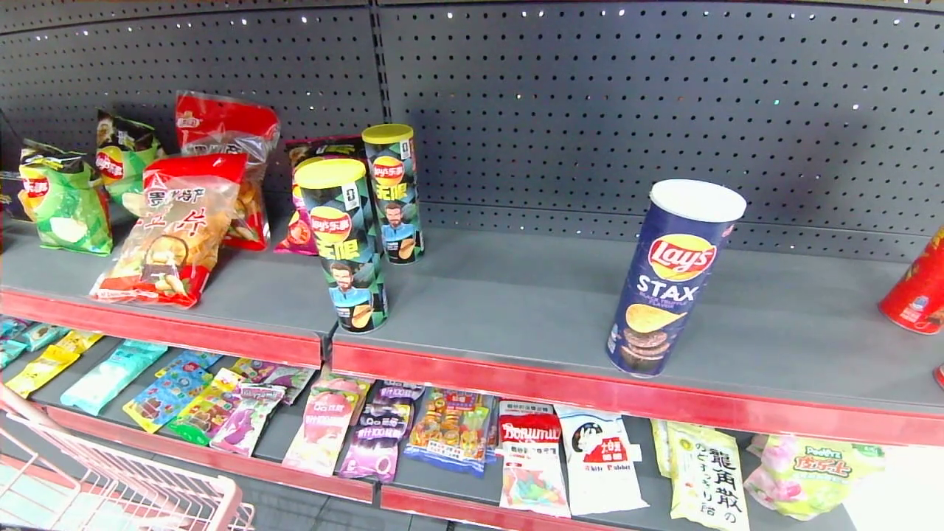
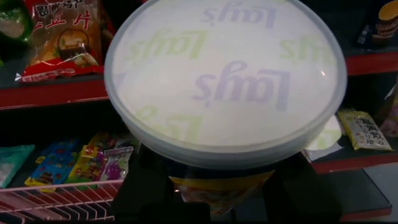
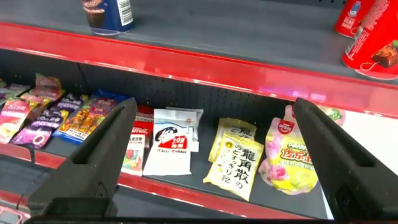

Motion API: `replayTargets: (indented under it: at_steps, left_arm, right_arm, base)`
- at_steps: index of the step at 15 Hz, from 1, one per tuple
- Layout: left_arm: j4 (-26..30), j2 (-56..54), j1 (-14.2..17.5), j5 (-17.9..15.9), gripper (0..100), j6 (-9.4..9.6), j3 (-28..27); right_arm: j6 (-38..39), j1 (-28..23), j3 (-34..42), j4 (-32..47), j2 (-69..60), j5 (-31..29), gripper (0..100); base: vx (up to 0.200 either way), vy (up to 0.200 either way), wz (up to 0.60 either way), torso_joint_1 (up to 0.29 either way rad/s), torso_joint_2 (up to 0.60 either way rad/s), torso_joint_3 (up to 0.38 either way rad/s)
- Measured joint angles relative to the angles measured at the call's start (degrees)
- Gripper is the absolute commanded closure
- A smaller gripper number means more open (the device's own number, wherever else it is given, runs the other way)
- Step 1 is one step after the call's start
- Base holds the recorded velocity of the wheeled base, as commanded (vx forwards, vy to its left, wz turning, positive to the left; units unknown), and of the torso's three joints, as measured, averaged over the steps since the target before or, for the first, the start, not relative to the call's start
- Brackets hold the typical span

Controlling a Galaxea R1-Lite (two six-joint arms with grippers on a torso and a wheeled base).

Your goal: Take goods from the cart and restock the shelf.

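Pinching a white-lidded chip can [image 2: 224,81], left claw [image 2: 217,193]; right claw [image 3: 214,102] spread wide before lower-shelf snack packets [image 3: 168,149].

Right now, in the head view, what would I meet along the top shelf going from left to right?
Green chip bag → red snack bag → yellow-lidded can → blue can → red can.
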Motion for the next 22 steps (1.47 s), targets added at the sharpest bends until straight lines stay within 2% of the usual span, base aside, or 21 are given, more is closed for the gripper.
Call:
replayTargets:
  at_steps: [5, 8, 12, 17, 22]
  left_arm:
    - [-0.60, 3.52, 0.00, -0.16, 100, -0.66, -2.91]
    - [-2.97, 6.01, -0.02, -0.65, 100, -0.71, -3.46]
    - [-4.62, 10.14, 0.04, -2.65, 100, -0.71, -3.69]
    - [-16.82, 24.86, 0.02, -6.02, 100, -1.56, -6.19]
    - [-30.89, 47.02, -1.07, -12.25, 100, -2.19, -12.92]
  right_arm:
    - [-0.22, 0.00, 0.07, -0.01, 0.00, -0.20, 0]
    - [-0.33, 0.00, 0.05, -0.04, 0.00, -0.17, 0]
    - [-0.35, 0.00, 0.05, -0.04, 0.00, -0.20, 0]
    - [0.02, 0.00, 0.07, -0.04, 0.00, -0.15, 0]
    - [0.06, 0.00, 0.00, -0.01, 0.00, -0.04, 0]
  base:
    - [0.000, 0.000, -0.60, 0.003, 0.00, 0.004]
    - [0.000, 0.000, -0.60, -0.002, 0.00, -0.001]
    - [0.000, 0.000, 0.00, 0.000, 0.00, 0.000]
    - [0.000, 0.000, 0.00, 0.000, 0.00, 0.000]
    - [0.000, 0.000, 0.00, 0.000, 0.00, 0.000]
